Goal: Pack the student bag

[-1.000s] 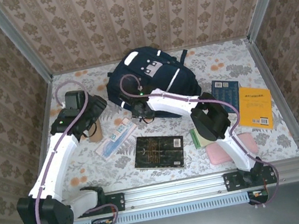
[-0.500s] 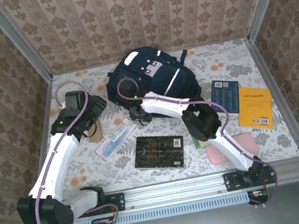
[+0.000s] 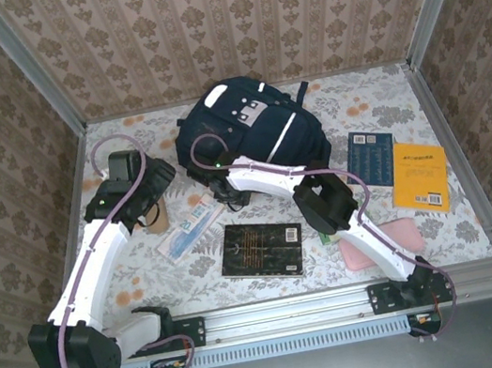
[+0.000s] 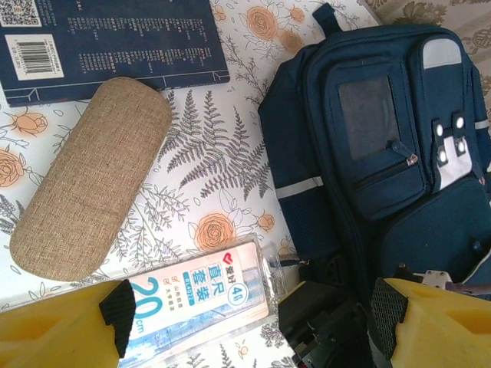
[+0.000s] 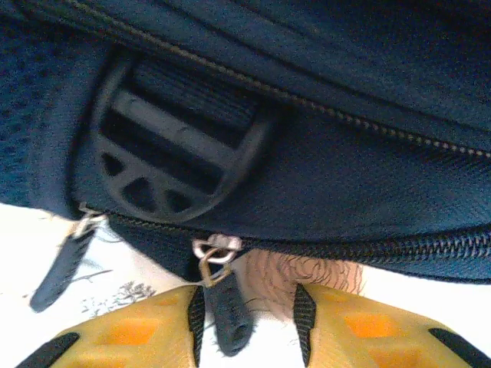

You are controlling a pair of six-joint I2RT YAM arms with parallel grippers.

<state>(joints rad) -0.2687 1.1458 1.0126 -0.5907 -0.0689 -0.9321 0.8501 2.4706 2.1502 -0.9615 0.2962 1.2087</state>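
Right wrist view has the soft, floppy bag [image 5: 322, 153] across the upper frame (likely to sag, not lift whole), so its zip pull [image 5: 229, 314], bottom centre between the part-spread right claw [image 5: 245, 300], looks the best hold; left claw [image 4: 253, 307] gapes empty.

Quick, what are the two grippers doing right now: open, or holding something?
Left gripper: open, holding nothing.
Right gripper: part open around a zipper pull, not pinching it.

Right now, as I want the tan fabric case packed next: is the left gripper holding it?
No: the left gripper hangs open and empty, while the tan fabric case lies on the table, outside its jaws.
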